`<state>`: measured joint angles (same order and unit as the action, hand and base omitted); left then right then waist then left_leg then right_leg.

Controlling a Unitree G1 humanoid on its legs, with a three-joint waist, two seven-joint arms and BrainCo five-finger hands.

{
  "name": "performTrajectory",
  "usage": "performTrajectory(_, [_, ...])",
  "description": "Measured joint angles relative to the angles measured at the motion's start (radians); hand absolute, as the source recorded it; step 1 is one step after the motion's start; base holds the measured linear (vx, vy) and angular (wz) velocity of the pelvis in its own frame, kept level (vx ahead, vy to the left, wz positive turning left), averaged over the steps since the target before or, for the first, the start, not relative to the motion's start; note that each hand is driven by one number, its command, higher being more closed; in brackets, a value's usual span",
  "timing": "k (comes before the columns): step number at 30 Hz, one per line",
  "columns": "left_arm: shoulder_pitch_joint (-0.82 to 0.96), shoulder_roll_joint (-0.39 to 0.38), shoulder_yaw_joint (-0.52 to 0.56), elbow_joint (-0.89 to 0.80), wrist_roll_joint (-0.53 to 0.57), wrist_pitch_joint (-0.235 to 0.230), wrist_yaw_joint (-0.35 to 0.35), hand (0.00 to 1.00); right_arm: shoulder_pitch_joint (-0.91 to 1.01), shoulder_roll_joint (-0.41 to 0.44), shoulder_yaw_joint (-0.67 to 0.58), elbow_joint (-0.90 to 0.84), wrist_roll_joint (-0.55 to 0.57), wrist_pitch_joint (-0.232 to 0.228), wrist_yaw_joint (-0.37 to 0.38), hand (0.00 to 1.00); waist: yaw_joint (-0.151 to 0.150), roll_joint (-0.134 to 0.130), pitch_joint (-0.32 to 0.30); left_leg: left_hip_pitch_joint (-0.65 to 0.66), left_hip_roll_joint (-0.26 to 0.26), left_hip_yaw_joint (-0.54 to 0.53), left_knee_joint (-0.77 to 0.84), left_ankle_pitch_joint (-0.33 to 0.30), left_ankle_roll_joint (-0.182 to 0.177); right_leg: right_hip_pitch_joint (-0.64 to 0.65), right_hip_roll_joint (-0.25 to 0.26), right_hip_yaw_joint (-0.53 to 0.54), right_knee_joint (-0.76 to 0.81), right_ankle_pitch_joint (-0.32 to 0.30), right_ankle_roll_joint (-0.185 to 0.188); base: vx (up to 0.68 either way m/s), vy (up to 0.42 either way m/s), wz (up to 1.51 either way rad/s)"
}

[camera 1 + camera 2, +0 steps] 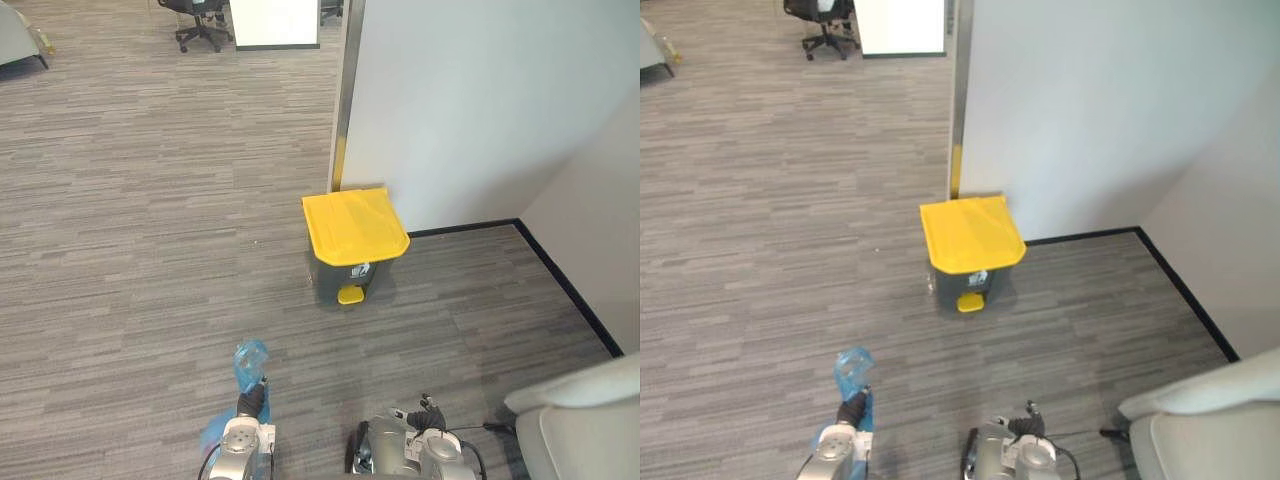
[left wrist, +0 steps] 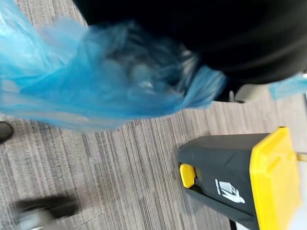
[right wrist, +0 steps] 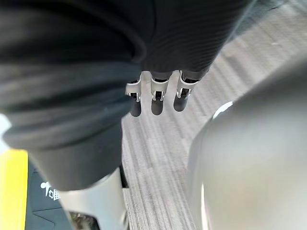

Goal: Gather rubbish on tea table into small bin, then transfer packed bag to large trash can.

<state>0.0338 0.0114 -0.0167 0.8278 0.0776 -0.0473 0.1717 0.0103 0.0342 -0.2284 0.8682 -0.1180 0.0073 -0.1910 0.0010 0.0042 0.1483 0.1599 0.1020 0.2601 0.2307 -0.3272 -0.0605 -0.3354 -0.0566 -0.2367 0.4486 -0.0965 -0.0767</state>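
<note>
The large trash can (image 1: 338, 275) has a dark grey body, a closed yellow lid (image 1: 355, 225) and a yellow pedal (image 1: 350, 294). It stands on the carpet by the white wall's corner, some way ahead of me. My left hand (image 1: 252, 402) is low in the eye views, short of the can and to its left, shut on a crumpled blue plastic bag (image 1: 250, 362) whose top sticks up above it. In the left wrist view the blue bag (image 2: 96, 81) bulges under the hand, with the can (image 2: 225, 177) beyond. My right hand (image 1: 430, 415) hangs low, its fingers (image 3: 157, 98) relaxed and holding nothing.
A white wall (image 1: 470, 110) with a metal corner post (image 1: 345, 100) and black baseboard stands behind the can. A pale seat (image 1: 580, 425) fills the lower right. A black office chair (image 1: 200, 20) is far back. Grey carpet lies between me and the can.
</note>
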Motion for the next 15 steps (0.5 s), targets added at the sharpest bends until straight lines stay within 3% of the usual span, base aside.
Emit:
performTrajectory(2, [-0.003, -0.005, 0.002, 0.016, 0.000, 0.000, -0.001, 1.00, -0.024, -0.016, -0.019, 0.034, 0.000, 0.004, -0.001, 0.00, 0.002, 0.008, 0.002, 0.030, -0.008, -0.040, -0.030, 0.081, -0.001, 0.007, -0.008, 0.001, 0.049, -0.028, -0.033, 0.47, -0.116, 0.05])
performTrajectory(4, [-0.004, -0.021, 0.005, 0.022, 0.001, -0.002, 0.000, 1.00, -0.005, -0.015, -0.041, 0.051, 0.000, 0.011, -0.001, 0.00, -0.007, 0.012, 0.002, 0.044, 0.008, -0.081, 0.049, 0.155, -0.032, 0.098, -0.009, -0.033, 0.022, -0.057, -0.030, 0.46, -0.170, 0.45])
performTrajectory(5, [-0.008, -0.027, 0.020, 0.018, 0.001, -0.003, -0.001, 1.00, 0.001, -0.015, -0.035, 0.050, 0.001, 0.012, -0.001, 0.00, -0.010, 0.010, 0.002, -0.001, 0.024, -0.086, 0.189, 0.165, -0.048, 0.152, -0.003, -0.041, -0.027, -0.074, -0.007, 0.40, -0.139, 0.35])
performTrajectory(7, [-0.003, -0.039, 0.043, 0.018, 0.001, -0.002, -0.002, 1.00, 0.003, -0.019, 0.001, 0.049, 0.001, 0.011, -0.001, 0.00, -0.006, 0.018, 0.008, -0.144, 0.088, -0.086, 0.520, 0.243, -0.090, 0.243, 0.019, -0.041, -0.114, -0.096, -0.012, 0.34, -0.032, -0.07])
performTrajectory(8, [0.007, -0.044, 0.047, 0.011, 0.001, -0.001, -0.004, 1.00, -0.001, -0.013, 0.015, 0.050, 0.002, 0.012, -0.001, 0.00, 0.002, 0.032, 0.011, -0.236, 0.141, -0.071, 0.709, 0.209, -0.060, 0.291, 0.042, -0.025, -0.158, -0.100, -0.018, 0.28, 0.036, -0.41])
performTrajectory(9, [0.019, -0.045, 0.047, 0.001, 0.001, 0.000, -0.005, 1.00, 0.000, -0.002, 0.025, 0.050, 0.003, 0.012, 0.000, 0.00, 0.005, 0.027, 0.015, -0.290, 0.162, -0.051, 0.785, 0.168, -0.036, 0.332, 0.046, -0.010, -0.185, -0.105, -0.019, 0.25, 0.071, -0.49])
performTrajectory(11, [0.034, -0.044, 0.046, -0.030, 0.000, 0.006, -0.009, 1.00, 0.001, 0.007, 0.039, 0.049, 0.004, 0.012, 0.001, 0.00, 0.015, 0.009, 0.019, -0.356, 0.180, 0.001, 0.775, 0.114, -0.019, 0.374, 0.032, 0.024, -0.213, -0.106, -0.009, 0.25, 0.116, -0.58])
performTrajectory(13, [0.034, -0.045, 0.046, -0.044, 0.000, 0.005, -0.011, 1.00, 0.002, 0.013, 0.032, 0.046, 0.004, 0.013, 0.001, 0.00, 0.022, 0.003, 0.019, -0.393, 0.183, 0.049, 0.612, 0.096, -0.012, 0.398, 0.005, 0.039, -0.213, -0.111, 0.022, 0.23, 0.176, -0.55])
performTrajectory(14, [0.033, -0.047, 0.046, -0.044, 0.000, 0.005, -0.014, 1.00, 0.009, 0.009, 0.022, 0.040, 0.005, 0.012, 0.001, 0.00, 0.023, 0.008, 0.017, -0.382, 0.175, 0.072, 0.418, 0.129, 0.004, 0.403, -0.003, 0.053, -0.206, -0.115, 0.045, 0.28, 0.253, -0.39])
performTrajectory(15, [0.034, -0.051, 0.045, -0.041, 0.000, 0.004, -0.020, 1.00, 0.013, -0.004, 0.004, 0.033, 0.004, 0.012, 0.001, 0.00, 0.023, 0.037, 0.003, -0.362, 0.164, 0.072, 0.232, 0.221, 0.008, 0.401, 0.007, 0.068, -0.198, -0.134, 0.090, 0.25, 0.256, -0.30])
